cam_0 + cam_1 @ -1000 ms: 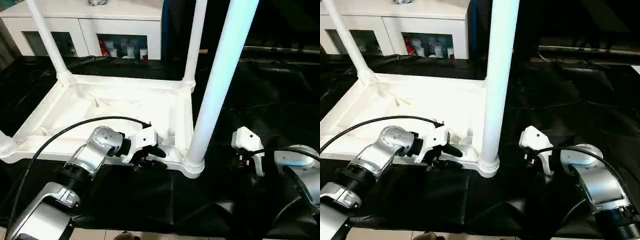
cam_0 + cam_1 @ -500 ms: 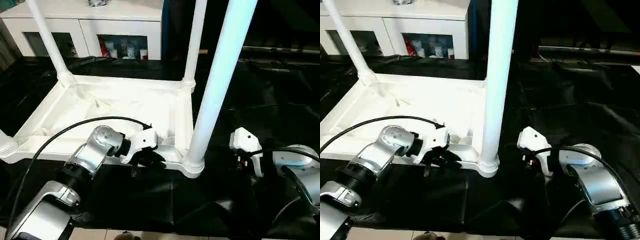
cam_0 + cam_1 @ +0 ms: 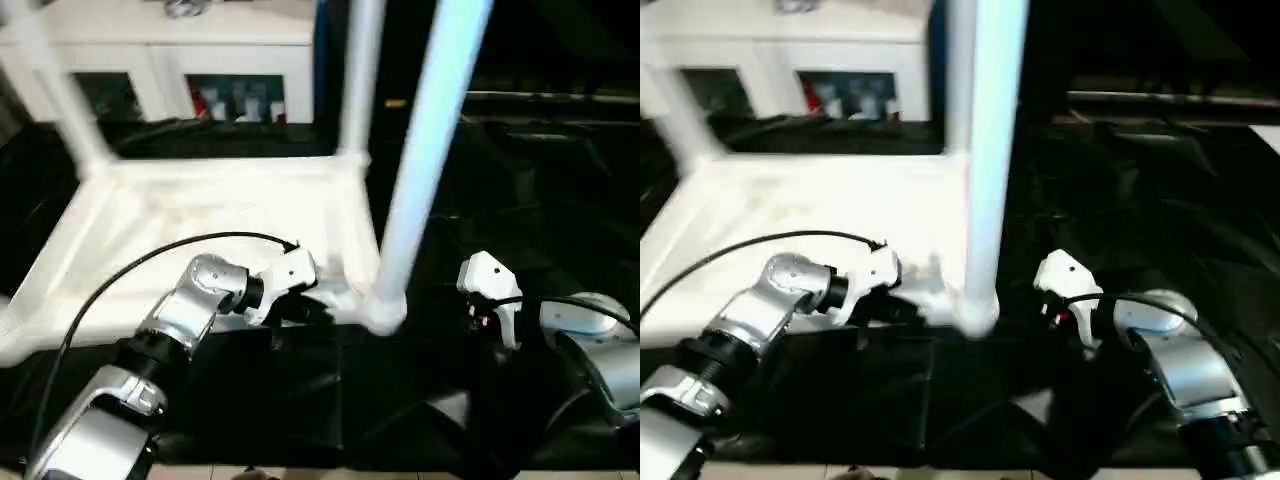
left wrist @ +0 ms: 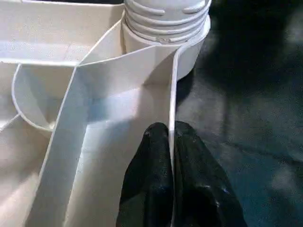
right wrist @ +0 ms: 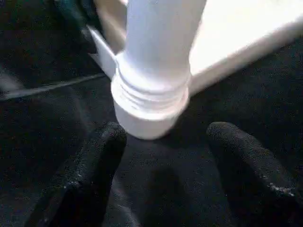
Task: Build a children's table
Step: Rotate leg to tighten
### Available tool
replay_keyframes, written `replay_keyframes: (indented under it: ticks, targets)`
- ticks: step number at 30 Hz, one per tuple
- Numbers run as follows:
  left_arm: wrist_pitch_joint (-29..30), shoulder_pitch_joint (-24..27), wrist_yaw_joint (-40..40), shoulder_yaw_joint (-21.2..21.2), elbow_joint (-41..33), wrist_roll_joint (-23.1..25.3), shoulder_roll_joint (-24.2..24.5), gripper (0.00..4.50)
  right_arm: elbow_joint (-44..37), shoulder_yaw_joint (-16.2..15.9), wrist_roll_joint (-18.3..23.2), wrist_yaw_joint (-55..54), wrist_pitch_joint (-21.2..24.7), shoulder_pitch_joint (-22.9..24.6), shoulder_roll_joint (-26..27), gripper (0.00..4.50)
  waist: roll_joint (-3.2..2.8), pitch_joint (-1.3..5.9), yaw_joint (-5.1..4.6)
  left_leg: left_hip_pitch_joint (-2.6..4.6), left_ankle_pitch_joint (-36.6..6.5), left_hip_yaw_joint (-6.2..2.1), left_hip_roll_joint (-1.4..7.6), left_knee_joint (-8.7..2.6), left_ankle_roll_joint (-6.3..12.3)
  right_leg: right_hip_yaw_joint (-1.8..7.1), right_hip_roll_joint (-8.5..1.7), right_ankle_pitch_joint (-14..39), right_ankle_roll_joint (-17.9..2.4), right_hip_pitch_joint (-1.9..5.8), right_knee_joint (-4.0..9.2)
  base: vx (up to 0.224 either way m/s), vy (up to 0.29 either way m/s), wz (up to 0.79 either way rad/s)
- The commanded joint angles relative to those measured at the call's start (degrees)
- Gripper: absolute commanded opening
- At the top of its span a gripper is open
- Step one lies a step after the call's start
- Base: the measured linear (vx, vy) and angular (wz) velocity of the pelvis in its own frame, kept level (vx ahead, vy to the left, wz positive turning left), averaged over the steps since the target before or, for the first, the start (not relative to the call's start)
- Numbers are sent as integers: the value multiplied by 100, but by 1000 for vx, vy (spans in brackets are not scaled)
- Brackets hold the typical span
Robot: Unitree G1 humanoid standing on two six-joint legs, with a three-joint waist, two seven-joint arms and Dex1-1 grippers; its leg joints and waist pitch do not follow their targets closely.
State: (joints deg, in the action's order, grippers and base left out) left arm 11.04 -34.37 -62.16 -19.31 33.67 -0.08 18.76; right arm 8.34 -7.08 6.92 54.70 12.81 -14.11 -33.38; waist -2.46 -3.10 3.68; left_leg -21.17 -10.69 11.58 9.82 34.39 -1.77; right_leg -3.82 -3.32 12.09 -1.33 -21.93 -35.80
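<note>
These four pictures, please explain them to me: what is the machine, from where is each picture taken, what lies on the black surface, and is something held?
The machine is a humanoid robot with two silver arms; each ends in an end effector with two black fingers. The two wide pictures come from cameras on its head, looking down over the forearms. The two close pictures come from cameras on its wrists, looking along the fingers.

On the black-covered work table lies a children's table, white plastic, upside down, with legs pointing up. Behind stands a white cabinet.

The left end effector is shut on the thin rim wall of the tabletop, one finger on each side, close to the near corner socket. The right end effector is open and holds nothing; its fingers stand apart just before that socket, where the nearest leg is fitted.
</note>
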Motion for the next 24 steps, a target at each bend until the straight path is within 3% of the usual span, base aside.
replay_keyframes:
  ticks: [1, 3, 4, 6, 8, 9, 14, 16, 20, 24]
  targets:
    - [371, 287, 529, 217, 55, -116, -154, 5, 340, 130, -202, -583, -230, -227, 239, 320, 212, 326, 38, -6, -776, -222, 295, -320, 404, 278, -571, 1943, -907, 257, 594, 0, 0, 0]
    - [324, 328, 548, 208, -9, -112, -191, 5, 455, 124, -231, -748, -247, -291, 344, 320, 192, 316, -1, -18, -802, -224, 280, -325, 413, 267, -542, 2109, -817, 255, 621, 0, 0, 0]
    - [300, 342, 544, 205, -39, -114, -205, 5, 506, 120, -229, -816, -219, -328, 402, 320, 209, 316, -2, 22, -869, -213, 286, -322, 448, 282, -531, 2147, -789, 220, 633, 0, 0, 0]
    - [181, 381, 485, 144, -223, -88, -223, 5, 657, 109, -156, -926, -308, -447, 641, 320, 196, 320, 9, 30, -878, -210, 289, -325, 468, 290, -536, 2215, -760, 212, 642, 0, 0, 0]
    - [120, 391, 396, 101, -332, -92, -230, 2, 706, 126, 17, -866, -314, -511, 834, 337, 183, 336, -7, -11, -843, -234, 304, -340, 477, 284, -556, 2097, -780, 239, 601, 0, 0, 0]
    - [136, 368, 440, 115, -372, -80, -263, 0, 778, 117, 108, -813, -350, -578, 995, 346, 178, 345, 3, 33, -866, -221, 328, -336, 497, 301, -542, 1927, -819, 198, 595, 0, 0, 0]
    - [96, 324, 450, 43, -319, 30, -223, 0, 881, 16, 270, -540, -370, -680, 1155, 391, 176, 351, 11, 25, -787, -213, 327, -339, 541, 303, -551, 1639, -921, 213, 569, 0, 0, 0]
    - [48, 320, 467, 13, -304, 74, -202, 0, 960, -130, 132, -502, -438, -784, 1174, 399, 169, 345, 24, 23, -789, -217, 338, -347, 533, 304, -559, 1645, -928, 208, 562, 0, 0, 0]
    - [24, 315, 436, -2, -304, 111, -181, 0, 1433, -164, -111, -685, -667, -1055, 1316, 399, 178, 347, 26, 39, -836, -208, 333, -352, 430, 311, -564, 1746, -938, 194, 574, 0, 0, 0]
    - [6, 297, 440, 9, -271, 138, -187, 0, 1663, -201, -155, -708, -728, -1200, 1372, 399, 191, 345, 30, 35, -831, -208, 332, -355, 442, 314, -566, 1674, -949, 205, 562, 0, 0, 0]
